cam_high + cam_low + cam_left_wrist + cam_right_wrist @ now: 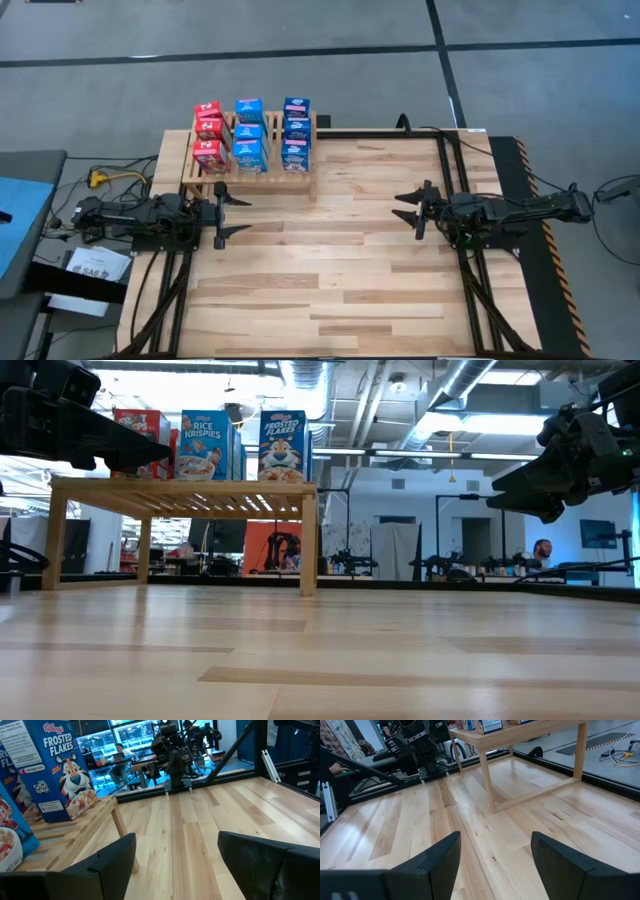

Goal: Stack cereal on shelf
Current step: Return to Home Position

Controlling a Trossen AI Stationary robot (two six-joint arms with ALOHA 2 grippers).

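Note:
Several small cereal boxes (250, 134), red in the left column and blue in the other two, stand upright in rows on the slatted top of the light-wood shelf (205, 183) at the table's far left. In the low view the boxes (207, 445) show on the shelf top (180, 487); a blue box (55, 770) stands at the left of the left wrist view. My left gripper (222, 211) hovers open just in front of the shelf, holding nothing. My right gripper (416, 210) hovers open over the table's right half, also holding nothing.
Bare plank tabletop (330, 270) stretches between and in front of both grippers. Black frame rails (455, 160) run along the table's right and far edges. A cable bundle (105, 178) and papers (95, 268) lie off the table's left edge. A person (540, 550) sits far behind.

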